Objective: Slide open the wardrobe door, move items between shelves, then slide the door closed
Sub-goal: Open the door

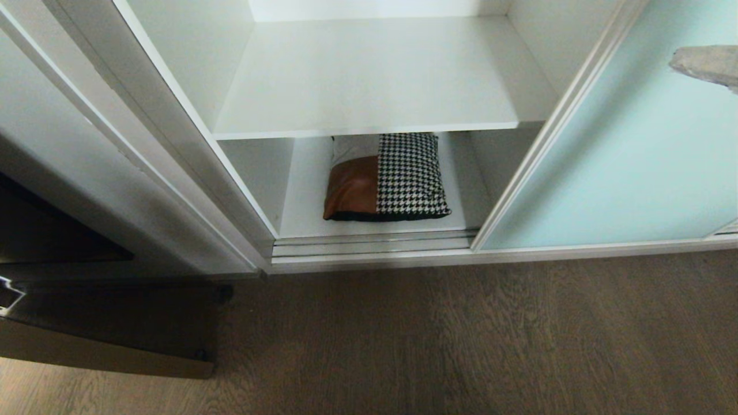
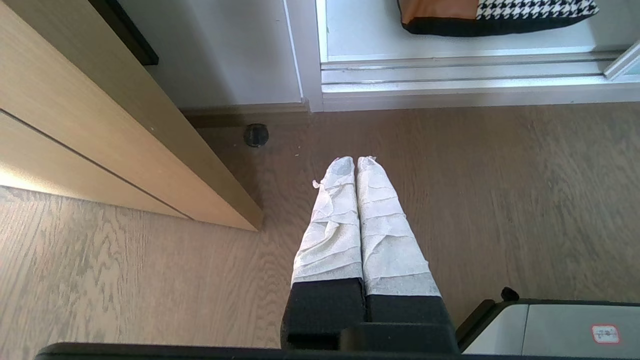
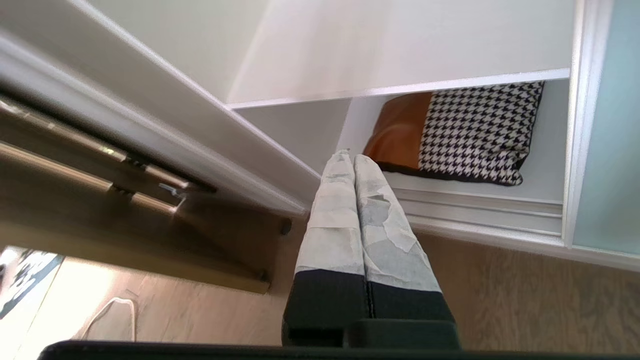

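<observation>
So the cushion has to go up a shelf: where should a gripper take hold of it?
Judging by its pose, grip the cushion by its front black edge, coming straight in from the open front. It lies flat on the bottom shelf with the upper shelf overhanging its rear.

We've got an open gap btwn white side panel (image 1: 173, 115) & sliding wardrobe door (image 1: 634, 161); upper shelf (image 1: 369, 80) overhangs cushion (image 1: 386, 176), so low entry only.
</observation>
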{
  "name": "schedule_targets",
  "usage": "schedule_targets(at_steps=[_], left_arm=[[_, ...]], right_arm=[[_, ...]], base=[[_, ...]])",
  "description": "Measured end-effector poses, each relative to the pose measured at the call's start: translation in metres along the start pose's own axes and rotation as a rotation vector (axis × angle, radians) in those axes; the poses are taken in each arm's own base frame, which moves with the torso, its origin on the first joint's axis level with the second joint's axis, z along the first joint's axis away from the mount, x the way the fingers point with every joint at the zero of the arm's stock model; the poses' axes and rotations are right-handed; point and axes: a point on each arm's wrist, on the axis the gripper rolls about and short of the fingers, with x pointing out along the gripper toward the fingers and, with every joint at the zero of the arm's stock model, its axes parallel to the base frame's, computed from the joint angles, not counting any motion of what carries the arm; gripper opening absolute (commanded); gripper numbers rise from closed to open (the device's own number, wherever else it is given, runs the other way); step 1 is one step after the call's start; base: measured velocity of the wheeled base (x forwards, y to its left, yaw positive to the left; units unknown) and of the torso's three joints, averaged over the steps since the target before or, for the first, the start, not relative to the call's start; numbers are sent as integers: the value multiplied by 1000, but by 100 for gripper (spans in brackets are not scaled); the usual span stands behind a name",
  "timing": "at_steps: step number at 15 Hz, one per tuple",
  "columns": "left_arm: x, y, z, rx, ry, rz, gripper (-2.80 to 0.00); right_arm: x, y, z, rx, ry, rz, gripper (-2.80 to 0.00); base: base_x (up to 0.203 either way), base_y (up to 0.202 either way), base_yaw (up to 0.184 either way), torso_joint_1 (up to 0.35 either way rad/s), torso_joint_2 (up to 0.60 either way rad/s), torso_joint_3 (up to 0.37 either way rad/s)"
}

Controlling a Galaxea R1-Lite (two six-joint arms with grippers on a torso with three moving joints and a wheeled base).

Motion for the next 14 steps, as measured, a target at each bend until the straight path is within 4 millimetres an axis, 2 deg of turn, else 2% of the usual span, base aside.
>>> schedule_targets(at_steps=[3, 6, 14], left_arm=[[0, 0, 0, 0, 0, 0, -280], [0, 0, 0, 0, 0, 0, -280], [0, 0, 0, 0, 0, 0, -280]], right_arm=[[34, -12, 0, 14, 1, -63, -280], [59, -21, 3, 12, -32, -130, -280], [99, -30, 13, 87, -84, -170, -280]], base=[[0, 0, 0, 0, 0, 0], [0, 0, 0, 0, 0, 0], [0, 0, 0, 0, 0, 0]])
